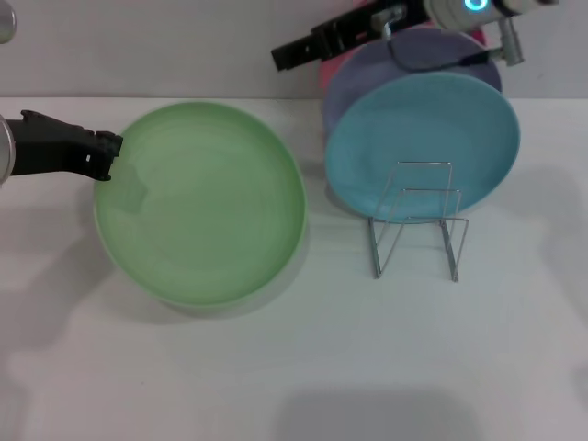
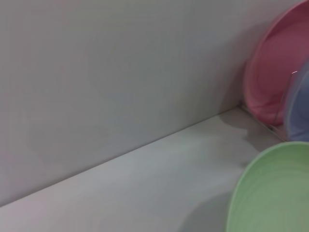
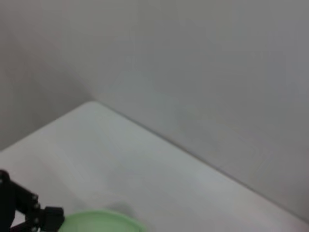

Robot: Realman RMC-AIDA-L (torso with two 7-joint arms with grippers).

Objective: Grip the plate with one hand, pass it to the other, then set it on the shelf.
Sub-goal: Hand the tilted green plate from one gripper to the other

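Note:
The light green plate (image 1: 202, 202) is at the left-middle of the head view, its shadow offset on the table beneath it. My left gripper (image 1: 106, 156) is shut on the plate's left rim. The plate also shows in the left wrist view (image 2: 273, 193) and its edge in the right wrist view (image 3: 104, 220), next to the left gripper (image 3: 34, 212). The silver wire shelf (image 1: 418, 220) stands to the plate's right. My right gripper (image 1: 285, 53) hangs high at the back, above and behind the plates in the shelf, apart from the green plate.
A turquoise plate (image 1: 423, 147) stands upright in the wire shelf. A lavender plate (image 1: 413, 55) and a pink plate (image 1: 329, 69) stand behind it, near the back wall (image 1: 138, 46). The pink plate (image 2: 275, 77) shows in the left wrist view.

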